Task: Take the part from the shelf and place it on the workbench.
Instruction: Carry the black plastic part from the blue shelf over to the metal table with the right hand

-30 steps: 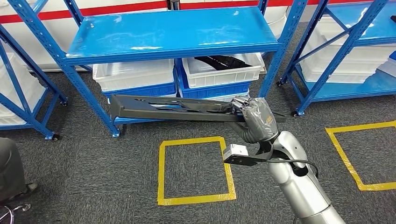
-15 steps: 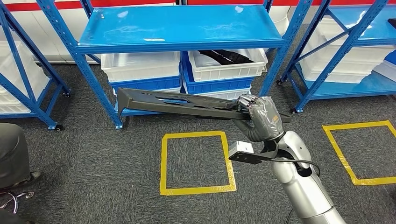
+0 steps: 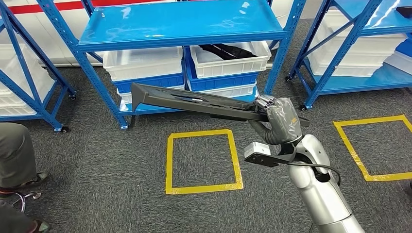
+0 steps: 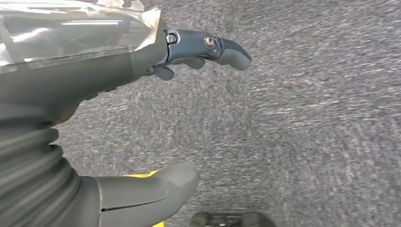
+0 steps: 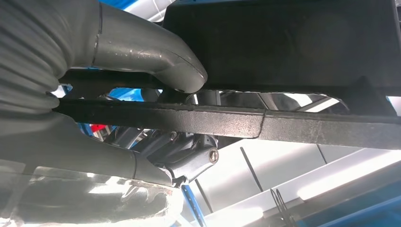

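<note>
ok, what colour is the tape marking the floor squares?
Yellow: the floor square on grey carpet, clearest in the head view.

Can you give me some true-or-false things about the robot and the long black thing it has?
1. The right hand holds the long black part by one end. True.
2. The black part lies on the floor inside the yellow tape square. False: it is up in the air, above the grey carpet.
3. The left hand holds a white bin. False: it holds nothing, with its fingers apart over the carpet.
4. Another black part lies in a white bin under the blue shelf. True.
5. The blue shelf's top is stacked with boxes. False: its top is bare.
</note>
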Robot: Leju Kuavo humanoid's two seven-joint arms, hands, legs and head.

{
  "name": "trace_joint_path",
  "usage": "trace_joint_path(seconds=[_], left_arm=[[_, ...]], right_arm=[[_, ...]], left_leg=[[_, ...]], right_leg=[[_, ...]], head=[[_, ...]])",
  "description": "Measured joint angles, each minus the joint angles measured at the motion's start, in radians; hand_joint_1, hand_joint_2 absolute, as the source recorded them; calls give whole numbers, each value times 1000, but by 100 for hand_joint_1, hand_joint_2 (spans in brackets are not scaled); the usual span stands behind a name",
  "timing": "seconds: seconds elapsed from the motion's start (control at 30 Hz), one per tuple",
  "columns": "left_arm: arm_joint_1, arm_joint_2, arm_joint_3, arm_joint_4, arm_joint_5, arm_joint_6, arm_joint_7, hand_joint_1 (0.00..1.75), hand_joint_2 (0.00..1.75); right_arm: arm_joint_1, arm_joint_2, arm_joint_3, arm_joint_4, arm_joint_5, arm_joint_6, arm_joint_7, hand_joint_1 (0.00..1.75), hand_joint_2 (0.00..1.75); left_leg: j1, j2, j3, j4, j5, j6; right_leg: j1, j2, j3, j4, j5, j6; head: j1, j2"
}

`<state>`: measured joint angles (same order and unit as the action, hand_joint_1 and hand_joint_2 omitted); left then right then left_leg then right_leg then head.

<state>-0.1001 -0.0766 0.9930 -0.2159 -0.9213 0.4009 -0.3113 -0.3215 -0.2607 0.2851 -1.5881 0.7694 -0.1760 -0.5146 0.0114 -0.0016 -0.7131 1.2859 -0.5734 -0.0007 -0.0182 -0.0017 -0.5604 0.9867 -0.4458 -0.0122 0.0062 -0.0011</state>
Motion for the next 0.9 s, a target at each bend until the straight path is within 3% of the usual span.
trace_joint_path(seconds=[0.03, 0.1, 0.17, 0.27, 0.3, 0.33, 0.4, 0.47, 0.5, 0.53, 0.6, 0.63, 0.7, 0.73, 0.8, 0.83, 0.9], left_arm=[[0, 0, 0, 0, 0, 0, 0, 0, 175], [-1, 2, 0, 0, 0, 0, 0, 0, 175], [-3, 3, 0, 0, -1, 0, 0, 0, 175], [-3, 4, 0, 0, -1, 0, 1, 0, 175], [-4, 4, 0, 0, -1, 0, 1, 0, 175], [-5, 4, 0, 0, -2, 1, 2, 0, 175], [-6, 3, 0, 0, -2, 1, 3, 0, 175], [-6, 3, 0, 0, -2, 1, 4, 0, 175], [-5, 2, 0, 0, -2, 1, 4, 0, 175], [-5, 1, 0, 0, -2, 1, 5, 0, 175], [-5, -1, 0, 0, -2, 1, 5, 0, 175], [-6, -1, 0, 0, -2, 2, 5, 0, 175], [-6, 0, 0, 0, -3, 2, 5, 0, 175], [-6, 1, 0, 0, -3, 3, 4, 0, 175], [-5, 2, 0, 0, -5, 3, 4, 0, 175], [-5, 2, 0, 0, -6, 3, 4, 0, 175], [-5, 2, 0, 0, -9, 3, 6, 0, 175]], right_arm=[[1, -1, -1, 0, 0, 0, 0, 175, 175], [1, -2, -4, 0, 0, 0, 0, 175, 175], [0, -2, -6, 0, 0, 0, 0, 175, 175], [0, -6, -11, 0, -4, 0, -3, 175, 175], [0, -9, -14, 0, -6, 0, -4, 175, 175], [-1, -12, -16, 0, -8, 0, -6, 175, 175], [-2, -20, -21, 2, -13, -1, -7, 175, 175], [-2, -26, -23, 6, -15, -1, -8, 175, 175], [-2, -28, -23, 9, -15, -1, -9, 175, 175], [-3, -31, -24, 11, -16, -1, -10, 175, 175], [-8, -34, -25, 16, -17, -1, -12, 175, 175], [-12, -36, -26, 18, -18, -2, -14, 175, 175], [-18, -39, -27, 21, -21, -5, -17, 175, 175], [-18, -41, -28, 23, -23, -8, -18, 175, 175], [-16, -42, -27, 27, -25, -16, -19, 175, 175], [-15, -42, -27, 29, -25, -21, -20, 175, 175], [-14, -42, -27, 30, -25, -28, -21, 175, 175]], left_leg=[[0, 0, 35, -39, 20, 2], [-1, -2, 138, -185, 60, 14], [-7, -4, 194, -277, 77, 26], [-13, -1, 190, -296, 96, 42], [-11, 1, 186, -305, 106, 50], [-9, 3, 181, -313, 118, 59], [-8, 7, 164, -318, 137, 68], [-8, 9, 141, -317, 153, 68], [-8, 9, 130, -316, 160, 66], [-7, 10, 120, -314, 166, 62], [-6, 10, 100, -303, 175, 53], [-7, 10, 90, -296, 179, 47], [-10, 9, 75, -284, 188, 36], [-11, 8, 71, -282, 193, 31], [-8, 5, 61, -270, 185, 22], [-5, 4, 50, -246, 160, 17], [-1, 3, 11, -139, 75, 7]], right_leg=[[1, 1, -8, 2, 5, 2], [3, 2, -20, 5, 14, 9], [4, 1, -25, 5, 24, 19], [5, 0, -34, 3, 37, 41], [5, 0, -42, 11, 29, 44], [6, 0, -56, 37, 7, 43], [4, 1, -101, 152, -69, 36], [-1, 1, -136, 274, -123, 43], [-3, 1, -132, 294, -125, 53], [-6, 1, -107, 273, -112, 65], [-13, 0, -15, 141, -76, 85], [-11, 1, 28, 75, -67, 87], [-4, 4, 63, 7, -66, 79], [0, 6, 60, 7, -64, 72], [-10, 3, 51, 10, -54, 56], [-14, 2, 45, 10, -47, 45], [-12, 0, 29, 10, -33, 22]], head=[[0, 0], [0, 0], [1, 0], [1, 0], [1, 0], [2, 0], [4, 0], [5, 0], [4, 0], [5, 0], [5, 0], [5, 0], [4, 0], [3, 0], [1, 0], [-1, 0], [-3, 0]])
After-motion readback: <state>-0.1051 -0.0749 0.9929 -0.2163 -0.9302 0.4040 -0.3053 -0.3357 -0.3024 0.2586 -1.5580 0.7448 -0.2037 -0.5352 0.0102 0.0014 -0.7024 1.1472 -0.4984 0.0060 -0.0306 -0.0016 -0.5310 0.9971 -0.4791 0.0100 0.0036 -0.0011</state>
